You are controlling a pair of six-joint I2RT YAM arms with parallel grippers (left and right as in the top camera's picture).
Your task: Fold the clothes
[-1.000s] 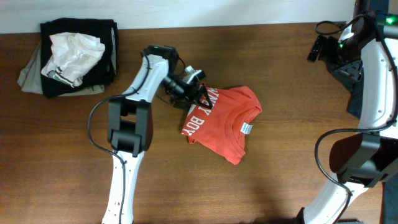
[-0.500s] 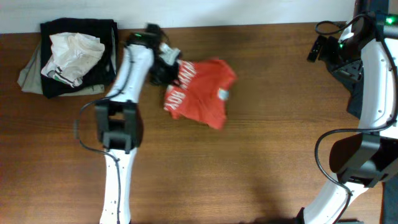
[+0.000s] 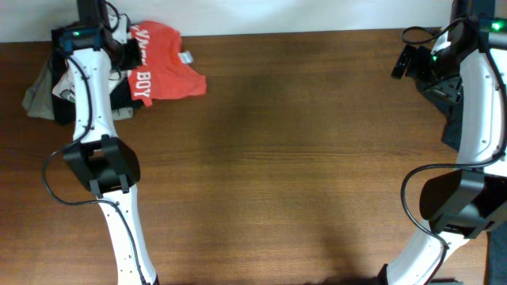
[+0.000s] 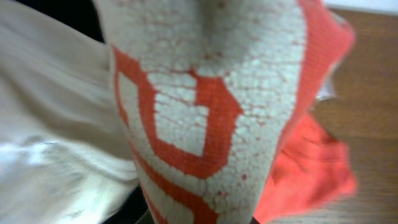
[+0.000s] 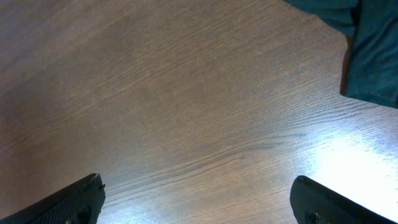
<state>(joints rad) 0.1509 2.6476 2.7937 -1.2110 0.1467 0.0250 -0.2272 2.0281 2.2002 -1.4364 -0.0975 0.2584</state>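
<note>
Overhead view:
- Red-orange short-sleeved cotton T-shirt (image 3: 168, 75) with white block lettering: at far-left corner of brown wooden table (image 3: 277, 158), folded. Left part over edge of garment stack, right part in the air over bare wood.
- Lettering "BOY" legible on left half; small white neck tag (image 3: 187, 58) on upper right edge.
- Garment stack: black garment (image 3: 59, 43), white crumpled cloth (image 3: 63, 91) on top of it, grey-beige garment (image 3: 33, 95) protruding at left.
- Left gripper (image 3: 127, 54): above stack, at left edge of T-shirt, touching cloth. Fingers not resolvable here.
- Right arm: at far-right side, well apart from T-shirt, beside dark teal cloth (image 3: 455, 119) at table edge.

Left wrist view only:
- Cracked white print on T-shirt (image 4: 205, 124) filling centre of frame, directly against lens. Cloth bunched and rising into gripper; fingers fully covered. Reading: jaws clamped on T-shirt edge.
- White crumpled cloth (image 4: 50, 137) directly beside and below at left, black fabric at top-left corner, strip of table (image 4: 373, 93) at right. Not visible in overhead: crack pattern of print.

Right wrist view only:
- Right gripper (image 5: 198, 202): both fingertips (image 5: 81, 199) at lower frame corners, wide apart, nothing between them.
- Below: bare table (image 5: 186, 93). Dark teal cloth (image 5: 373, 56) in upper-right corner, clear of fingers.
</note>
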